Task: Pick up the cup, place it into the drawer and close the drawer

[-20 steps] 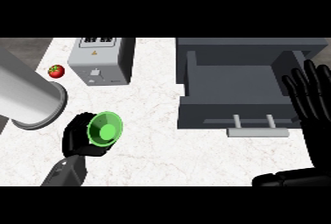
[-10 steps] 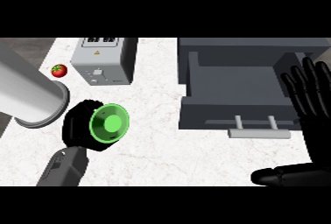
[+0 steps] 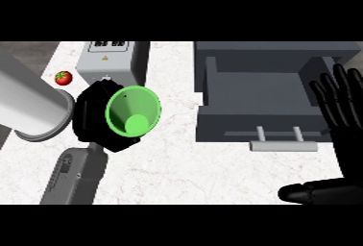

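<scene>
Only the toaster bears a yellow warning label; left hand holds cup.

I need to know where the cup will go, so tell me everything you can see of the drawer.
The drawer is a dark grey box, pulled open, at the right of the counter's top. Its inside shows nothing in it. A pale grey bar handle on two posts sticks out from its front. The right hand, open with fingers up, shows over its right side.

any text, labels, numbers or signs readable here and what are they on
No readable words or numbers.
Toaster: a small yellow triangular mark on its grey side, too small to read.
Green cup in the left hand, drawer, tomato, right hand: no markings.
</scene>
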Available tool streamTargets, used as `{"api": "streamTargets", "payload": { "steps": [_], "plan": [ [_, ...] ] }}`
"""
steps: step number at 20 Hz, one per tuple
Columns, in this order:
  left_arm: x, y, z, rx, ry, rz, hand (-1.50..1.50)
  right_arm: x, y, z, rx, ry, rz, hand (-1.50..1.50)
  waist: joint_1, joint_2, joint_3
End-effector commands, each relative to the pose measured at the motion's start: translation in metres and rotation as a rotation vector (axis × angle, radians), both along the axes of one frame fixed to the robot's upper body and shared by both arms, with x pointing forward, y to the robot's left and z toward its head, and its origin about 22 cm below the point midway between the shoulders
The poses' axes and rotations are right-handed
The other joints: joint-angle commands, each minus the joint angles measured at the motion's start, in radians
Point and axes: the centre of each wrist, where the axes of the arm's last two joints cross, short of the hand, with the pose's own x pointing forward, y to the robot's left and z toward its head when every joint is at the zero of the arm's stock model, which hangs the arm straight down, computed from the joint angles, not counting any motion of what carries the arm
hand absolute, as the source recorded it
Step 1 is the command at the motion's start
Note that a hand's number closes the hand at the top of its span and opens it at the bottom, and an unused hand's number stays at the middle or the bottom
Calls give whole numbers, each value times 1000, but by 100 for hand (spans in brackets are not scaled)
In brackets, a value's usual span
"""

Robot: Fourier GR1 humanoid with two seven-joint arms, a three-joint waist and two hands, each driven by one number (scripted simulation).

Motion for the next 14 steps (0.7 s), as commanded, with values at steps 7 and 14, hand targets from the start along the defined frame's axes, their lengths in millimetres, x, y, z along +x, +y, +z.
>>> {"api": "streamTargets", "payload": {
  "steps": [7,14],
  "plan": [
    [19,-71,101,48,-58,-12,150,3,-14,-11,-14,-6,-2,-150,-11,3,0],
    [57,-86,123,127,-55,-9,150,-4,6,-7,-4,4,-4,-150,-15,5,-1]
  ]
}}
